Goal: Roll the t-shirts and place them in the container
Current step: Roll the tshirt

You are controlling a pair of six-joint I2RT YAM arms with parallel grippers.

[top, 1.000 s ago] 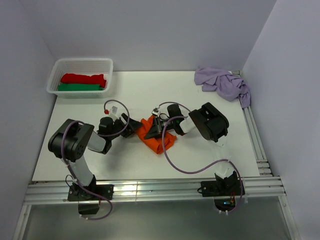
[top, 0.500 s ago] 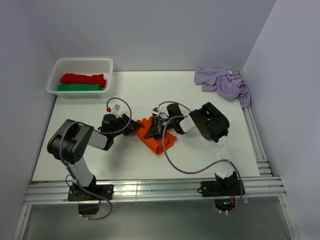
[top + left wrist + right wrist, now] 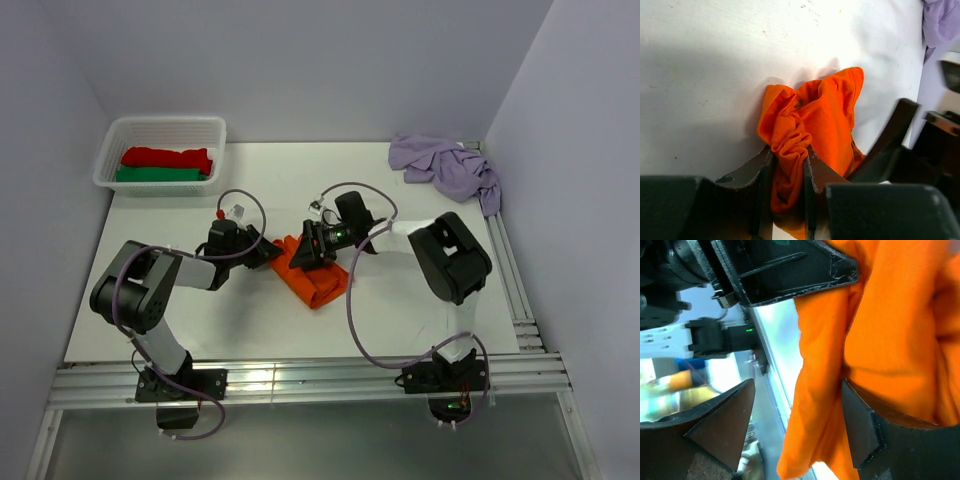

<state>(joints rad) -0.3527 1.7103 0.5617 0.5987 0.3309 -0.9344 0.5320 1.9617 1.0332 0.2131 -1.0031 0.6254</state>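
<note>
Two soft shirts lie on my white table (image 3: 250,320): the white plastic basket (image 3: 108,165) sits in the far left corner, the crumpled pale lilac t-shirt (image 3: 445,168) is heaped in the far right corner, and the bunched bright orange cotton t-shirt (image 3: 315,278) lies mid-table between both arms. My left end effector (image 3: 788,150) is clamped on a gathered fold at the orange shirt's edge. The right end effector (image 3: 797,390) has its fingers spread wide, with orange cloth hanging between them and touching only one.
</note>
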